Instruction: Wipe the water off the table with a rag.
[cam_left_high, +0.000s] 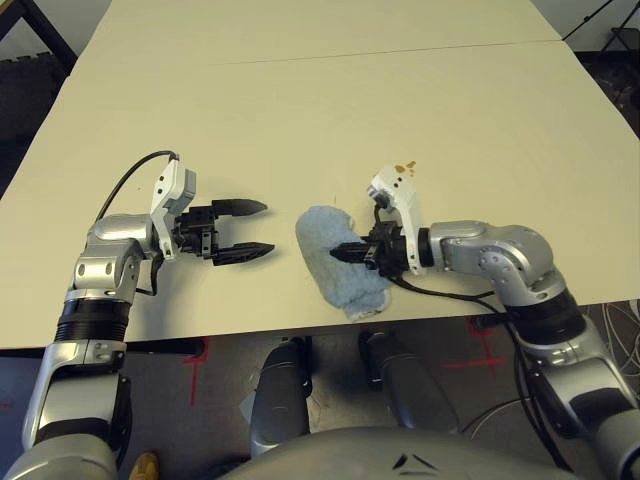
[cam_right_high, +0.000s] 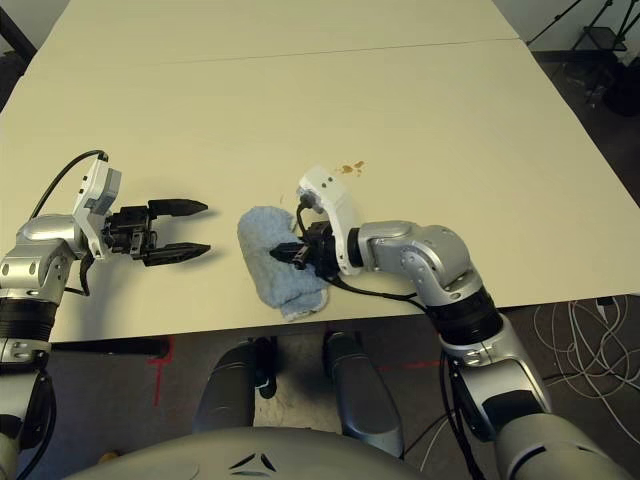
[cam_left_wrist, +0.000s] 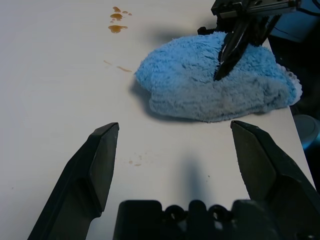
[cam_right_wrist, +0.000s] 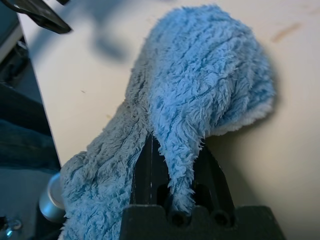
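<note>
Gripping fluffy light-blue terry rag (cam_left_high: 338, 262) with right gripper (cam_left_high: 352, 252); left gripper (cam_left_high: 256, 229) idling wide — brownish-orange water droplets (cam_left_high: 404, 165) remaining at one o'clock, wiping pending.

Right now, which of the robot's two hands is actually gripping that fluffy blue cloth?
The right gripper: its fingers are pinched shut on a fold of the rag. The left gripper hangs open beside it, apart from the cloth.
</note>
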